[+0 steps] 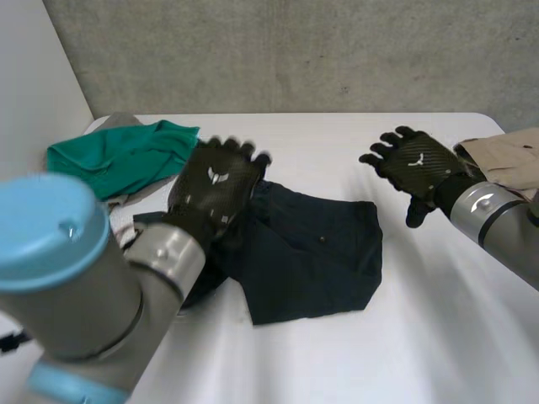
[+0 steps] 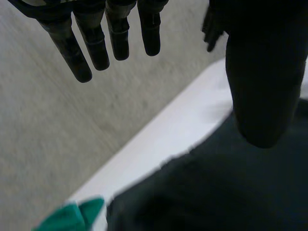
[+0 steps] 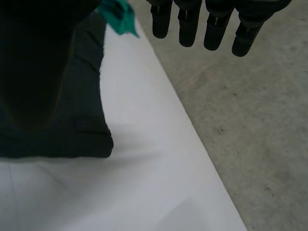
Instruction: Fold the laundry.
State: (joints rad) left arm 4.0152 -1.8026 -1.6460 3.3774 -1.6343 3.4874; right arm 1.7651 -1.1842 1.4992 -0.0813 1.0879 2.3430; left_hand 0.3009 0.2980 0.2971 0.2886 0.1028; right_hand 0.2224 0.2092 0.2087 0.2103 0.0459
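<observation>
hovering above the left part of the dark garment point(image 1: 312, 252) is the left hand point(image 1: 215, 189). its fingers point(image 2: 98, 48) are straight and a little apart, with nothing between them and the thumb. the palm does not touch the cloth.

right hand point(image 1: 415, 164) is over bare table point(image 1: 438, 328), beside the garment's far right corner and clear of it. its fingers point(image 3: 187, 29) are straight and spread, holding nothing.

garment lies mid-table. the right half is fairly flat with a clean edge; the left side is bunched and doubled under the left hand. green cloth point(image 1: 118, 156) is heaped at the far left, beige cloth point(image 1: 505, 156) at the far right edge.

handling, as a judgement: the fabric looks thin, light and limp, with no stiffness of its own. lifted at one point it should sag and drag the rest along. better to pinch two corners of one edge together, the right hand at the flat right edge and the left at the bunched side once that is spread. the main risk is catching both layers in the doubled part.
</observation>
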